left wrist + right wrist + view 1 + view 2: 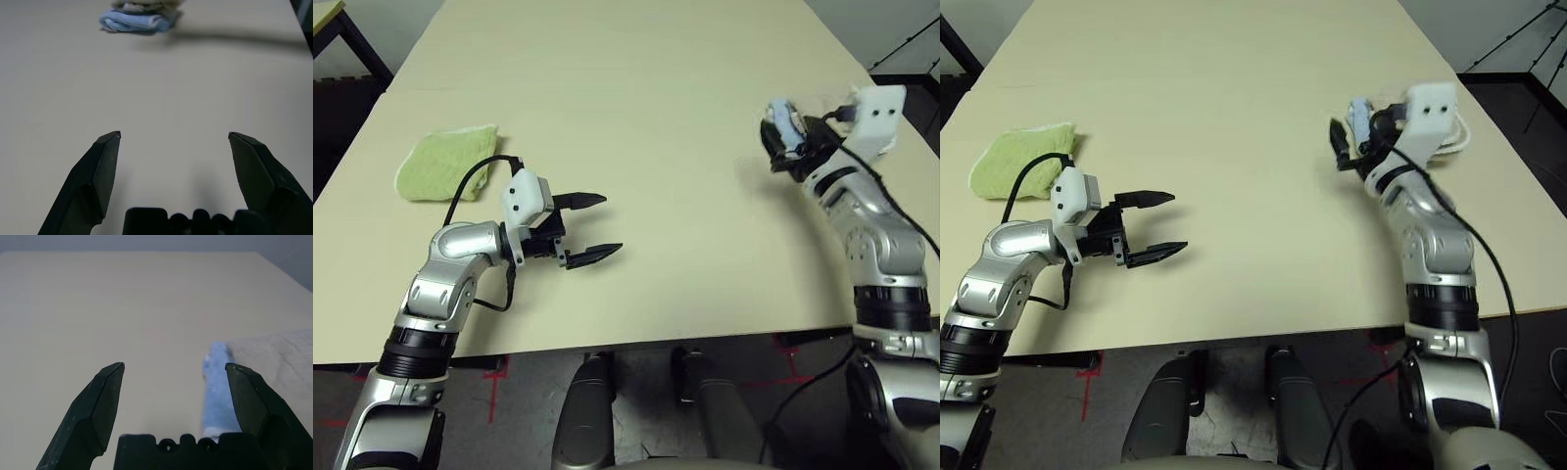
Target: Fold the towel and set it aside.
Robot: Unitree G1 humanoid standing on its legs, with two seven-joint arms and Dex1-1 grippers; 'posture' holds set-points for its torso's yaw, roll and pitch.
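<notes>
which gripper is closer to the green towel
Left. The left gripper hangs open just right of the green towel; the right gripper, also open, is across the table by the blue towel.

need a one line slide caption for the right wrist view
Open right gripper above the tan table, a folded beige towel stacked on a light blue towel beside one finger.

A: What sort of place is this?
B: It looks like a lab or test room. A plain cream table (636, 108) stands on a dark floor (342, 93).
A: Anything else?
B: Red tape marks (494, 377) on the floor near the robot, and a black tripod leg (1518, 44) far right.
</notes>
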